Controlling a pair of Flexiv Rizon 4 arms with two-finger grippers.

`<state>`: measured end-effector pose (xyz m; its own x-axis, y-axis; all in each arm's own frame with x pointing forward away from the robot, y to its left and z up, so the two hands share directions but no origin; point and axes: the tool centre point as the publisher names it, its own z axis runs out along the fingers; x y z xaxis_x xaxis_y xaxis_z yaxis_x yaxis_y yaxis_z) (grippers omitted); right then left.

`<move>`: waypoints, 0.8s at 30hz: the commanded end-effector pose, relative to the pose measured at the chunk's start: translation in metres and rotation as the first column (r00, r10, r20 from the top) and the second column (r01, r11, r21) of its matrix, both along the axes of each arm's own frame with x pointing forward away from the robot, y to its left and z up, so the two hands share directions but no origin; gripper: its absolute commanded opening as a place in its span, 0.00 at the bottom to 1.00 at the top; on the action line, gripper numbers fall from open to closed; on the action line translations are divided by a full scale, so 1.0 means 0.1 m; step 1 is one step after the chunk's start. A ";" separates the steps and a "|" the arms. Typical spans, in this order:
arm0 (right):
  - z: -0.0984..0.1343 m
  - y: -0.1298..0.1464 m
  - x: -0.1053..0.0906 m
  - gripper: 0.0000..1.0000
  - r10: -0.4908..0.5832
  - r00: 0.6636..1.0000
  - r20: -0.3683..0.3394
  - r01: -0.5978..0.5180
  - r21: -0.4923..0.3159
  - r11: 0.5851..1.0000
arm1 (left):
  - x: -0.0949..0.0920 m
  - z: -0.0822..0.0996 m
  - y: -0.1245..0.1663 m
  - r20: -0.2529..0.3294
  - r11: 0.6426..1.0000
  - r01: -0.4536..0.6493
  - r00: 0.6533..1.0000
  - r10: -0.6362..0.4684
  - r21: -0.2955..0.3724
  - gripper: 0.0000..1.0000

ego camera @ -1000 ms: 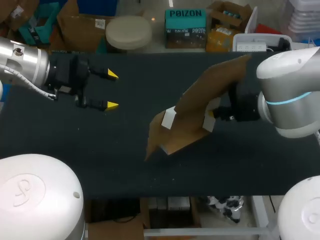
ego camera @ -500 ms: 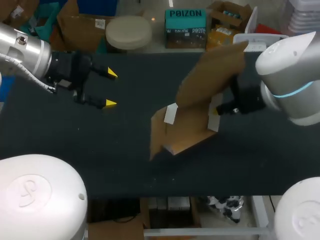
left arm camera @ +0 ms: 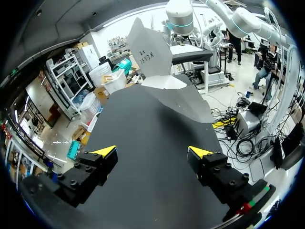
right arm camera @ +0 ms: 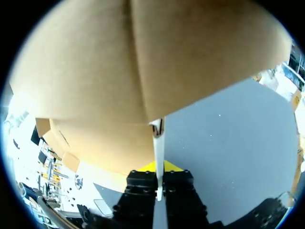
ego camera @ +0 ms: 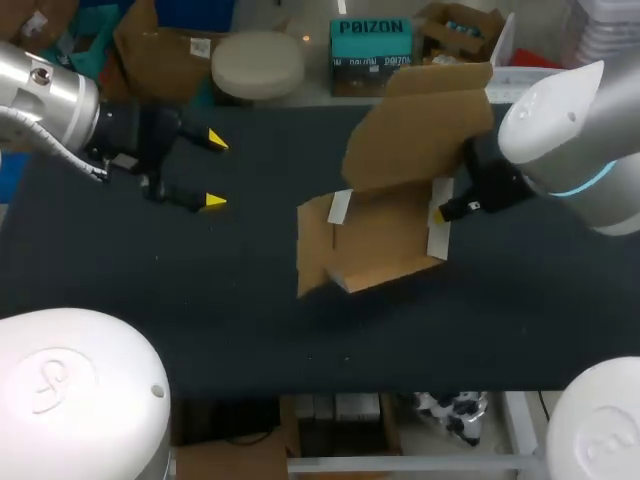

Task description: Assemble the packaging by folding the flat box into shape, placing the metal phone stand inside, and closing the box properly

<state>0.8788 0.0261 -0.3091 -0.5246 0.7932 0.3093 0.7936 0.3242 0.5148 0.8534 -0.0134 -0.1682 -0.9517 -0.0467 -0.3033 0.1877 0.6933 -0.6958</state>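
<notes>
While left hand [ego camera: 214, 171] hangs spread, right hand [ego camera: 440, 213], clamped on the box [ego camera: 415, 130], has tilted it upright.

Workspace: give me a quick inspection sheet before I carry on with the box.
Surface: dark table, no marks seen.
Job's things: cardboard box partly folded near the middle, one flap raised; phone stand not seen.
Clutter: nothing seen.
Grippers: right gripper shut on a thin panel of the box; left gripper open, apart from the box.
Cables: nothing seen on the table.
Surroundings: nothing seen reaching over the table.
</notes>
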 end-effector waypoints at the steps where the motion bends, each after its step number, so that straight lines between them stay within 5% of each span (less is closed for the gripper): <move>1: 0.00 0.05 -0.02 0.00 0.017 0.945 -0.327 -0.088 -0.203 0.975 | -0.06 0.01 0.02 0.013 0.999 -0.018 1.000 0.018 0.037 1.00; 5: -0.07 0.01 -0.04 0.00 -0.011 0.893 -0.450 -0.101 -0.223 0.970 | -0.06 -0.02 0.01 0.020 0.990 0.007 1.000 -0.010 0.142 1.00; 20: -0.07 0.01 -0.04 0.00 -0.011 0.893 -0.450 -0.101 -0.223 0.970 | -0.04 -0.03 -0.05 0.030 0.985 -0.012 1.000 0.007 0.172 1.00; 24: -0.12 0.05 -0.05 0.00 -0.098 0.851 -0.517 -0.066 -0.290 0.955 | -0.07 -0.12 -0.05 0.029 0.986 -0.028 0.999 0.024 0.164 1.00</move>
